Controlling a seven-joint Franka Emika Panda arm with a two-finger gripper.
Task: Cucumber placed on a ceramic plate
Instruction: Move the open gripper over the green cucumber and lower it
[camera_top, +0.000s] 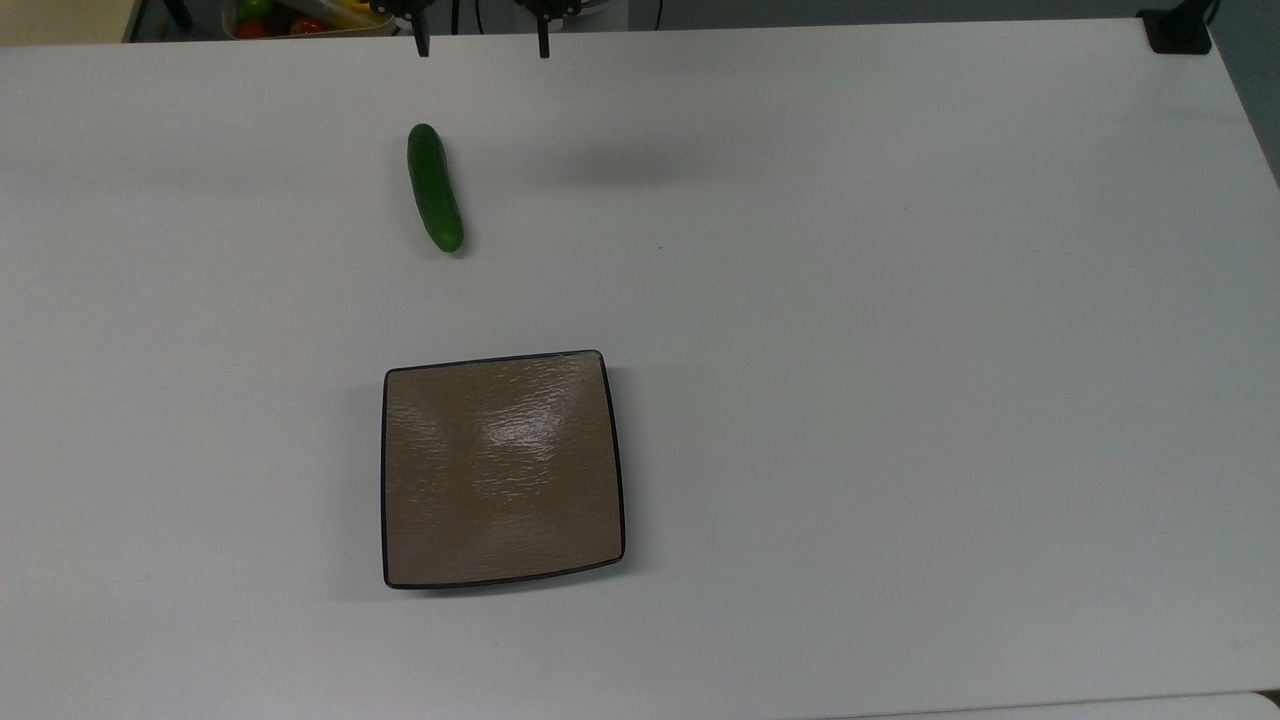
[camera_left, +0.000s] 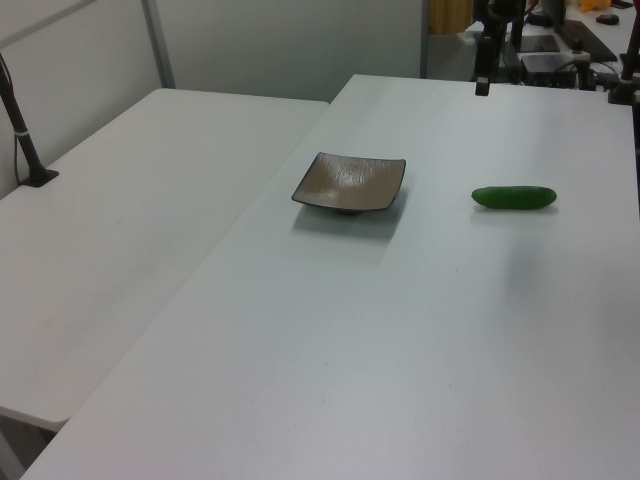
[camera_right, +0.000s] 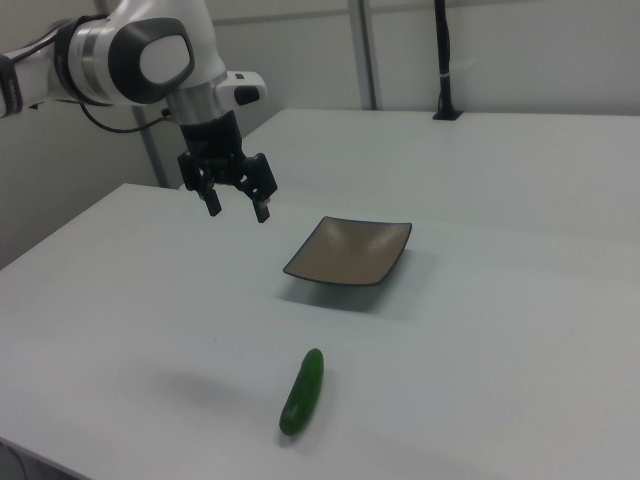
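The dark green cucumber (camera_top: 434, 188) lies flat on the white table, well apart from the plate; it also shows in the left view (camera_left: 514, 198) and the right view (camera_right: 302, 391). The square tan-brown ceramic plate (camera_top: 503, 468) with its thin dark rim sits on the table with nothing on it (camera_left: 350, 182) (camera_right: 350, 252). My gripper (camera_right: 237, 211) hangs open in the air above the table, high over the surface, with nothing between its fingers. In the top view the gripper (camera_top: 483, 46) is at the top edge, above and to the right of the cucumber.
A second white table (camera_left: 130, 190) joins at the left view's left, carrying a black post (camera_left: 25, 140). A bin of coloured items (camera_top: 290, 14) sits past the top view's top edge. A black clamp (camera_top: 1178, 28) stands at the top view's top right corner.
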